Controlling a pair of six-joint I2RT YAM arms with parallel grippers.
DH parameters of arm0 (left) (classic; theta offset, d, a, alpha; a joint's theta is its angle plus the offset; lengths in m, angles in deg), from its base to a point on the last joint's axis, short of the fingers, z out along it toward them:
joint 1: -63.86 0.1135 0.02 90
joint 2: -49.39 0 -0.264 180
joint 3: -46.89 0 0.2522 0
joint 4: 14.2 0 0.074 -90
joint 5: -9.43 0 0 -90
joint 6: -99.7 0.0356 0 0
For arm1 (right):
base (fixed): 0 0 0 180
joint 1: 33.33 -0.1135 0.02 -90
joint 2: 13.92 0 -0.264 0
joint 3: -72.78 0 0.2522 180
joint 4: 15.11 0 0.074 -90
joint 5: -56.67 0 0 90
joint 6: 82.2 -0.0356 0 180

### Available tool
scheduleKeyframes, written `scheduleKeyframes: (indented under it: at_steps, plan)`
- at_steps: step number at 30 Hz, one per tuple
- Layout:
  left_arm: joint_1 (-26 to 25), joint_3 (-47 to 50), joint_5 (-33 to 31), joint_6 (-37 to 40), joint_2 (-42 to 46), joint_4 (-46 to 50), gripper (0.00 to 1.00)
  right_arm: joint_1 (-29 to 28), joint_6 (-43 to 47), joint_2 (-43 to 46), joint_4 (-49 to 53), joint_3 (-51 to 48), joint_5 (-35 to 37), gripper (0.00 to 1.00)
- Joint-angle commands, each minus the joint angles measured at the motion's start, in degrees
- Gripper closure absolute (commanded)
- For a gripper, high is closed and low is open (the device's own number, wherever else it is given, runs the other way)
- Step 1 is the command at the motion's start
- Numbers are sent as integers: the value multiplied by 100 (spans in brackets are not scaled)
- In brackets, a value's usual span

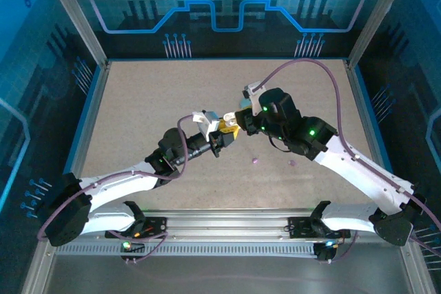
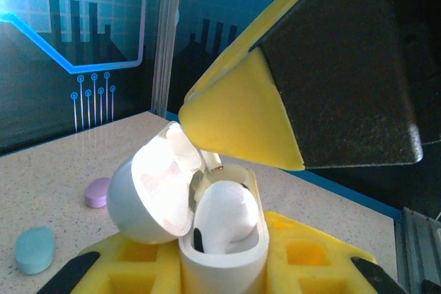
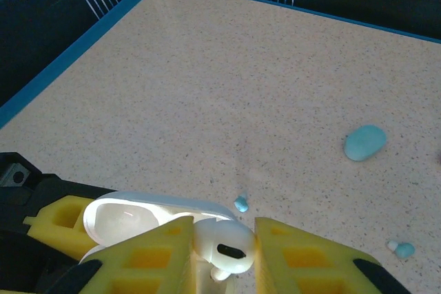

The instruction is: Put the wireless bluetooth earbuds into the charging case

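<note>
Seating a white earbud (image 3: 222, 239) in the open white charging case (image 2: 148, 197), mid-table.
The left gripper (image 2: 220, 270) is clamped on the case, lid up. The right gripper (image 3: 224, 259) pinches the bud, which looks partly in its well and not yet released. A teal earbud (image 3: 241, 204) and purple earbuds (image 1: 254, 160) lie loose on the table (image 3: 227, 67), so most of the job remains.

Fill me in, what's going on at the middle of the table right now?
The left gripper holds the white case with its lid open. The right gripper pinches a white earbud and has it partly down in the case's well, not yet let go. The teal case, purple case, teal earbuds and purple earbuds lie loose on the table.
</note>
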Motion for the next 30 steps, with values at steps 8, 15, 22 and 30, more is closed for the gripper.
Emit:
scheduleKeyframes:
  at_steps: [8,15,22,30]
  plan:
    - [-47,-113,-82,-92,97,-484,77,83,303,165,71,-217,-336,74]
    - [-45,-89,-84,-70,111,-532,78,204,376,250,106,-240,-922,70]
    - [-47,-54,-18,-59,117,-652,78,256,244,246,66,-301,-1082,69]
    - [-43,-19,-9,-24,164,-645,78,362,78,293,85,-266,-1090,64]
